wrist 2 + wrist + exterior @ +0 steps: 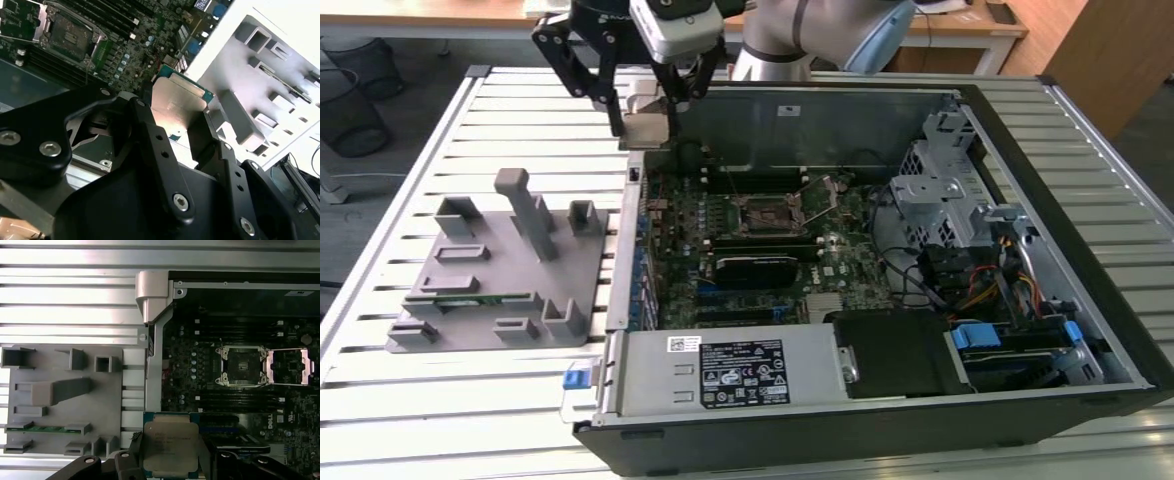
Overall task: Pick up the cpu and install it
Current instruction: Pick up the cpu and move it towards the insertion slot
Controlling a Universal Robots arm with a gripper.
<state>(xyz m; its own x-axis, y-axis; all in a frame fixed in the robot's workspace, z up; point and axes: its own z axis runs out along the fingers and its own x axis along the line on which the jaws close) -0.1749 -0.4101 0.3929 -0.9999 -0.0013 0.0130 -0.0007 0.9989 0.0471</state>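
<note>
End effector [647,122] clamped on the cpu [170,447], gripping two opposite edges, metal top facing up. It hangs over the case wall [154,360], clear of the grey holder [494,290] on the worktop [400,230]. The open socket [243,365] lies inside the case, lower and toward the exterior view's right, its frame swung back. Cpu not yet above it.

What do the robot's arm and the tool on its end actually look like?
The arm is a smooth, rounded silver-grey tube with a bluish joint cap. The tool is matt black: flat, angular bars linked together, dotted with shiny silver screws, with a small white box mounted beside it.
</note>
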